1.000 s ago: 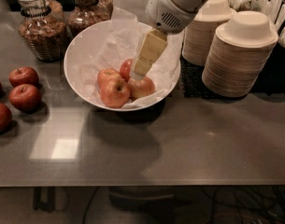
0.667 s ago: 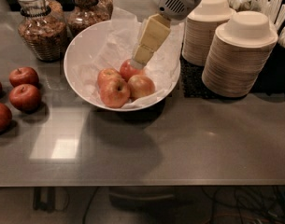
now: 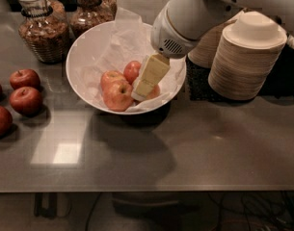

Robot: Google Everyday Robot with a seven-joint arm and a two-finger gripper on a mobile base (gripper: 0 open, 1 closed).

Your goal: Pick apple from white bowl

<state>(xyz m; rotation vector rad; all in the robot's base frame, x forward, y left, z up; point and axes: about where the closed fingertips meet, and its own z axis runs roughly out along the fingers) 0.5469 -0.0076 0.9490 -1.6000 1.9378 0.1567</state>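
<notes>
Found open grey tabletop [image 3: 194,158] along the near edge. Noted dark red apples [image 3: 25,100] at left, well apart from the wide glossy white bowl [image 3: 79,66]. Saw the pale, lightly blushed apple [image 3: 118,96] inside near the front rim, touching redder ones. Logged the cream two-finger gripper [image 3: 138,94] dipped just beside it; open or closed, could not tell. Marked stacked beige disposable bowls [image 3: 243,57] near the right rim.

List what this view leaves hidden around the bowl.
- Gripper, low inside the white bowl: contact with any apple is covered by its own body, camera view.
- Rightmost bowl apple: mostly behind the gripper.
- Lower-left red apple on the table: cut by the left edge.
</notes>
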